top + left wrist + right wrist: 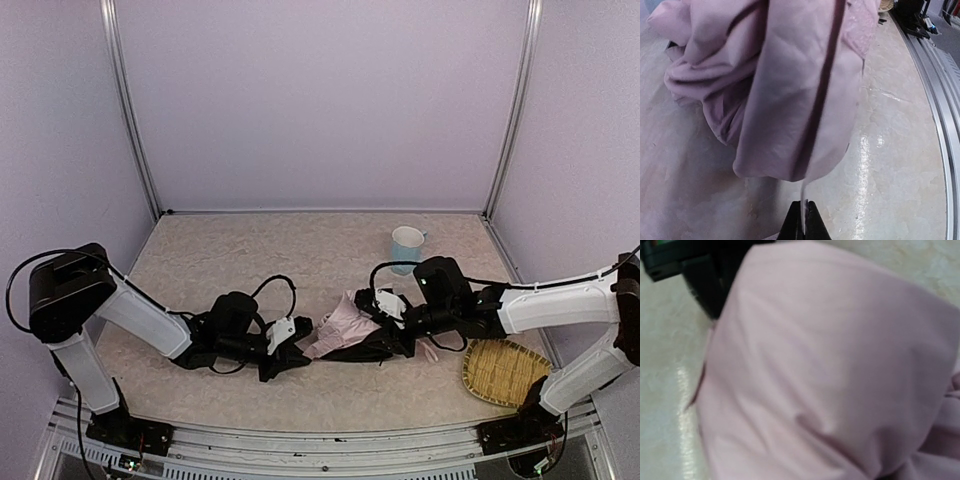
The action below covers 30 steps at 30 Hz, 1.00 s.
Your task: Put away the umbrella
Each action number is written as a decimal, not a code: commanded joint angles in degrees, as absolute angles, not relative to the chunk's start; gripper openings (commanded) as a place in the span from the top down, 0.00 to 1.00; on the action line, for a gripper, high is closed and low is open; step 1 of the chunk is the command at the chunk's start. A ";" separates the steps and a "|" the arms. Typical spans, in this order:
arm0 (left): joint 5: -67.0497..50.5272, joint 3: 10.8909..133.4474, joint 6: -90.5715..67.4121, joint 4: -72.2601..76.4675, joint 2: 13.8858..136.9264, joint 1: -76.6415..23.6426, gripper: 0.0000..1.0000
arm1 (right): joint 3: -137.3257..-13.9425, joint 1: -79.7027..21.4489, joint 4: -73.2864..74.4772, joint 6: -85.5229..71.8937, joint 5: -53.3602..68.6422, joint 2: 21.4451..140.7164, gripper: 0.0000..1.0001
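Umbrella (343, 325): held up off tabletop (250, 260) between both arms, canopy collapsed. Pink fabric is loose and crumpled, not wrapped; tidying judged as mostly left to do.
Left fingers (795, 227): pressed together, pinching thin edge of fabric.
Right fingers: hidden behind fabric in own wrist view, open or closed cannot tell.
Farther out: light-blue cup (407, 243) and woven tray (505, 371), both apart from umbrella.
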<state>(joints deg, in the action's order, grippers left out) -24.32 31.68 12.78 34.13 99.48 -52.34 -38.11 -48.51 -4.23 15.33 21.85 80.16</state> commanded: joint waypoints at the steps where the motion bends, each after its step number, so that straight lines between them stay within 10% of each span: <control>1: -26.93 32.26 11.98 32.85 98.06 -54.14 1.00 | -37.61 -46.29 -7.66 12.80 21.47 78.09 0.97; 18: -41.37 40.66 1.73 36.17 109.67 -63.35 1.00 | -41.70 -41.04 -7.46 4.97 16.03 79.71 0.96; 27: -38.59 35.60 -6.29 47.21 107.57 -59.25 1.00 | -40.83 -42.24 -10.04 -2.85 15.13 89.20 0.50; 30: -37.33 35.25 -6.25 45.51 108.06 -57.43 1.00 | -42.94 -43.64 -6.49 -1.82 14.48 89.43 0.02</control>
